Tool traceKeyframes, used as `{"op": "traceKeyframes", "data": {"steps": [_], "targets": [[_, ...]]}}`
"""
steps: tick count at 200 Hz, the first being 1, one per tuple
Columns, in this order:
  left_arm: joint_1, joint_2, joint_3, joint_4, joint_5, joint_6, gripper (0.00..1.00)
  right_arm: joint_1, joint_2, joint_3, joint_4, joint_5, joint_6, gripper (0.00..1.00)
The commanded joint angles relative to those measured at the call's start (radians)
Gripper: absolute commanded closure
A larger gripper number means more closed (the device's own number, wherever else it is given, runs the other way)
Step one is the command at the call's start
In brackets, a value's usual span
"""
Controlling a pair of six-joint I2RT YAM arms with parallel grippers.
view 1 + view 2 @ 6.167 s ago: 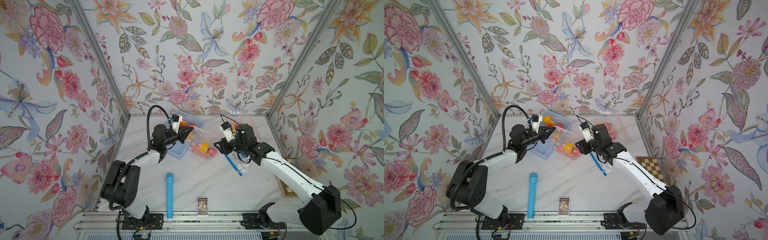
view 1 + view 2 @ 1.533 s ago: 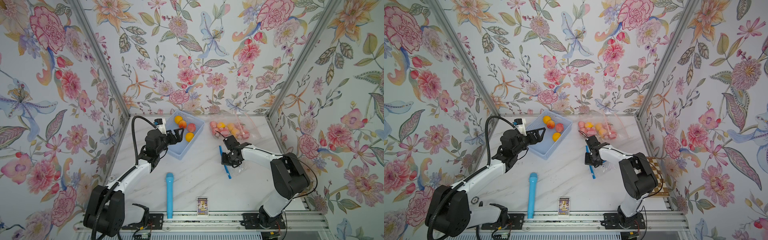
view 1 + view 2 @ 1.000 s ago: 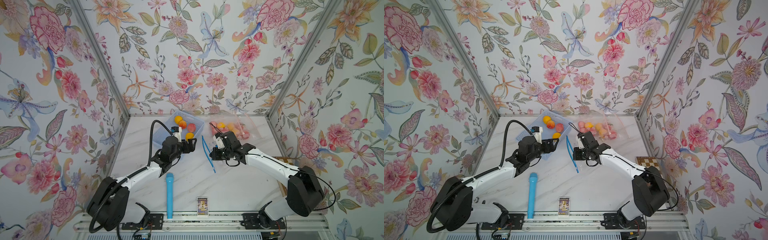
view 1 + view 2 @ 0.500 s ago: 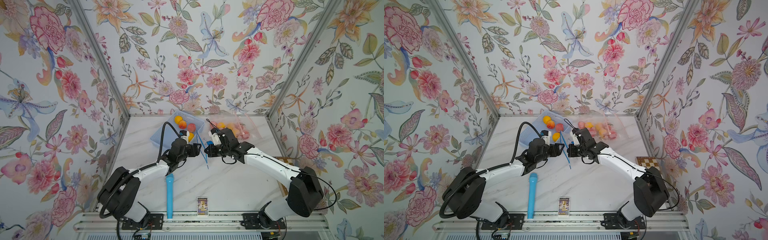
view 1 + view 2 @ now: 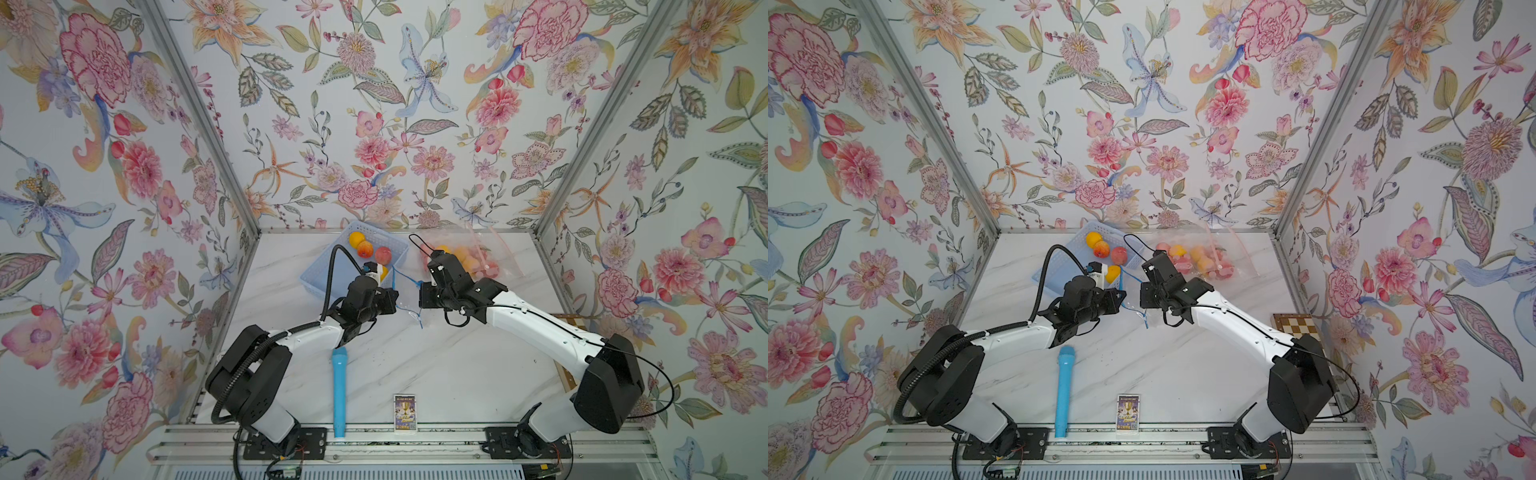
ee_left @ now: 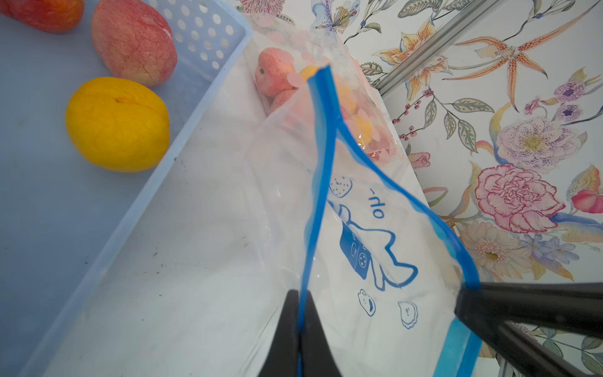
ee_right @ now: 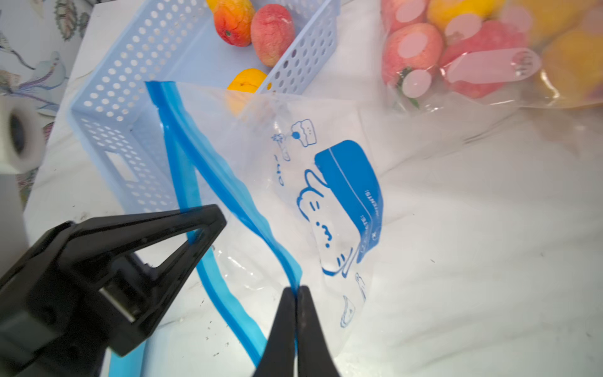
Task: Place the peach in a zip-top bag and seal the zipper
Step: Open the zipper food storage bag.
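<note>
Above the middle of the desk (image 5: 457, 365), holds a clear zip-top bag (image 5: 406, 305) up between both arms, just in front of the blue basket (image 5: 322, 272). Pinches one blue zipper lip with the left end effector (image 6: 298, 300), pressed fully closed on the strip. Pinches the opposite lip with the right end effector (image 7: 296, 295), likewise pressed flat together on the plastic. Leaves the bag's mouth parted between the two grips. Finds the peach (image 5: 383, 254) lying in the basket, apart from the bag, beside an orange-red fruit (image 5: 365, 248) and a yellow fruit (image 5: 356, 239). Shows a second bag (image 5: 482, 262) stuffed with fruit at the back of the desk, plus a blue cylinder (image 5: 339, 390) and a small card (image 5: 404, 411) near the front edge.
</note>
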Motion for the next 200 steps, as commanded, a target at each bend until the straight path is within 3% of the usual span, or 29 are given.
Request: {"op": "traceKeyframes", "data": {"steps": [1,58,94,117,143,157,178,200], "targets": [[-0.012,-0.016,0.029,-0.031,0.032,-0.017,1.00,0.031,0.052,0.038,-0.067,0.136,0.033,0.90],[-0.015,-0.016,0.025,-0.020,0.044,-0.050,1.00,0.080,0.169,0.109,-0.035,0.146,0.029,0.65],[-0.015,-0.016,0.015,-0.014,0.039,-0.059,1.00,0.088,0.163,0.107,-0.022,0.140,0.032,0.59],[-0.014,-0.016,0.005,-0.007,0.029,-0.064,1.00,0.079,0.161,0.080,-0.029,0.175,0.060,0.68],[-0.014,-0.050,0.004,-0.071,-0.026,-0.026,1.00,0.051,0.156,0.073,-0.145,0.328,0.129,1.00],[-0.015,-0.050,0.009,-0.130,-0.068,0.012,1.00,0.038,0.137,0.069,-0.178,0.375,0.143,1.00],[-0.015,-0.035,0.017,-0.200,-0.114,0.064,0.96,0.030,0.097,0.060,-0.179,0.350,0.124,1.00],[-0.014,-0.002,0.012,-0.184,-0.097,0.079,0.79,0.004,0.083,0.056,-0.179,0.204,0.112,1.00]]}}
